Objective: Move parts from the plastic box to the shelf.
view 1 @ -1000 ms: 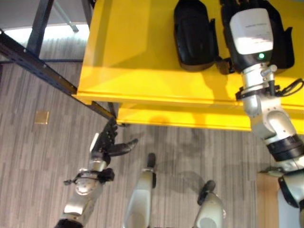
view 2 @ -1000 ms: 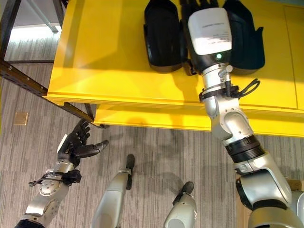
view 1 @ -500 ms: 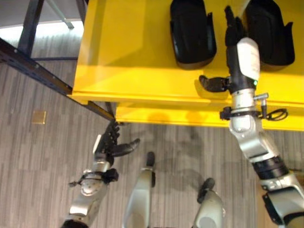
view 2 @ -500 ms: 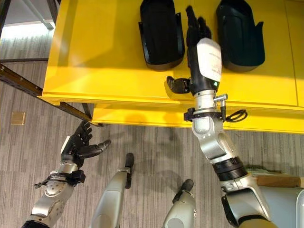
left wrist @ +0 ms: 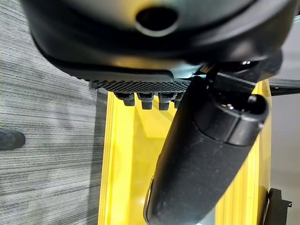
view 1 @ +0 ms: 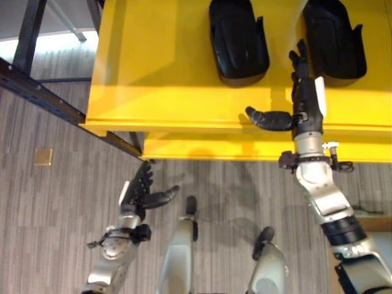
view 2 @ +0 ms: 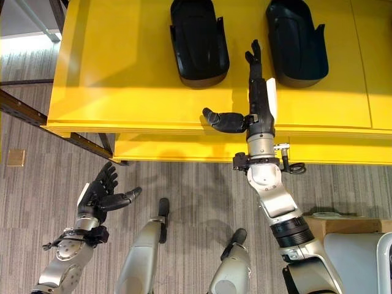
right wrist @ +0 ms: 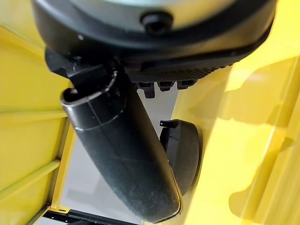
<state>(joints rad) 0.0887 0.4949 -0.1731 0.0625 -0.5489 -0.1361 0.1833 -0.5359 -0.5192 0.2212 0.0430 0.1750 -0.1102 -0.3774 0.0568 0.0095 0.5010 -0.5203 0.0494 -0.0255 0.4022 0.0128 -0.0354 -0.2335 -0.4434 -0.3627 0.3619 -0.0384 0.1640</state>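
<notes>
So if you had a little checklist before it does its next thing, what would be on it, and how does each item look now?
1. Right hand empty: ok, fingers straight, thumb spread, holding nothing.
2. Right hand clear of the parts: ok, it hovers between the left black part and the right black part, apart from both.
3. Both parts resting on the yellow shelf: ok.
4. Left hand free: ok, open, low over the floor.
5. Plastic box within reach: cannot tell.
</notes>
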